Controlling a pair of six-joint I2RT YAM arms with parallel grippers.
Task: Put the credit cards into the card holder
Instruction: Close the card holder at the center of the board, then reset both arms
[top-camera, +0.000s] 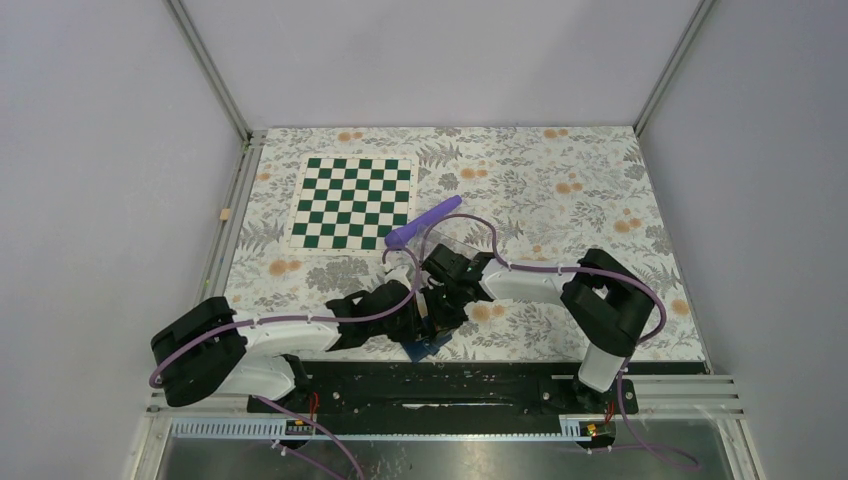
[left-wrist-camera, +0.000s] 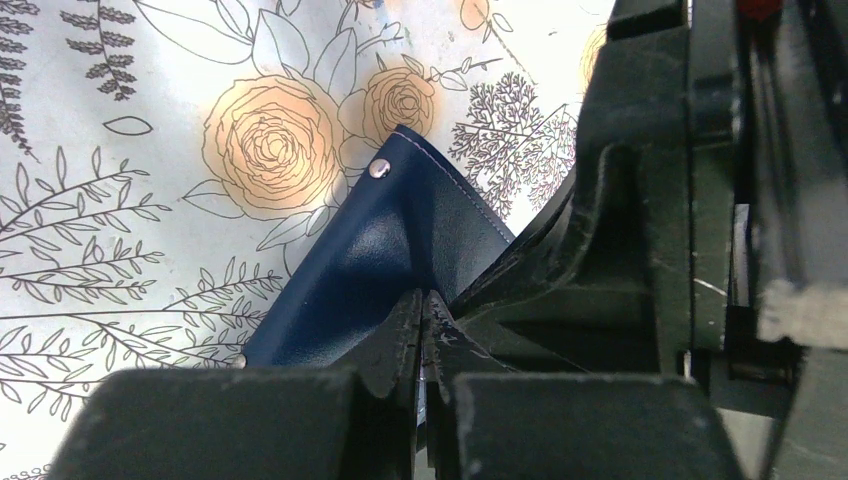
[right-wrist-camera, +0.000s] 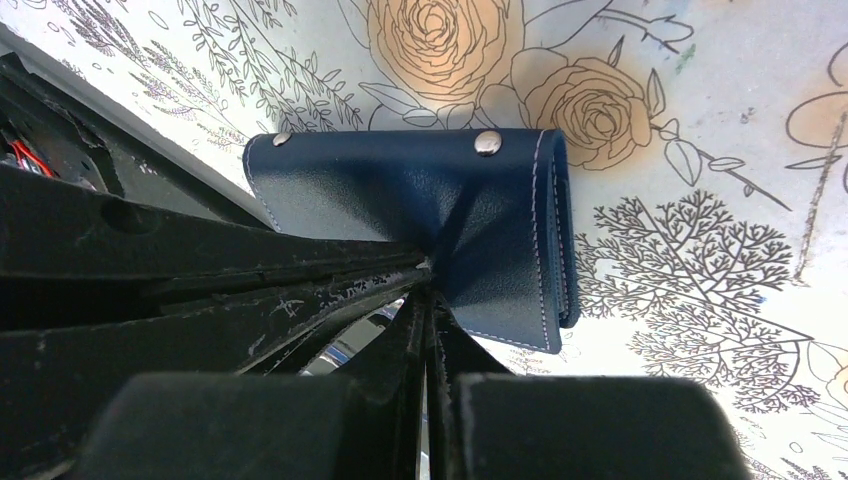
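Observation:
The navy card holder (top-camera: 432, 346) lies on the floral tablecloth close to the near edge, mostly covered by both arms. My left gripper (top-camera: 415, 325) is shut, its tips (left-wrist-camera: 422, 298) pinching the creased navy leather of the card holder (left-wrist-camera: 370, 250). My right gripper (top-camera: 441, 314) is also shut, and its tips (right-wrist-camera: 430, 268) meet the card holder (right-wrist-camera: 400, 195) at the same spot, where the leather puckers. The left gripper's fingers (right-wrist-camera: 250, 300) reach in from the left of the right wrist view. No credit card shows clearly; only a glossy sliver (right-wrist-camera: 350, 340) shows beneath the fingers.
A green-and-white chessboard mat (top-camera: 352, 203) lies at the back left. A purple stick-shaped object (top-camera: 422, 223) rests by a clear tray (top-camera: 452, 246) just behind the grippers. The black base rail (top-camera: 450, 375) runs along the near edge.

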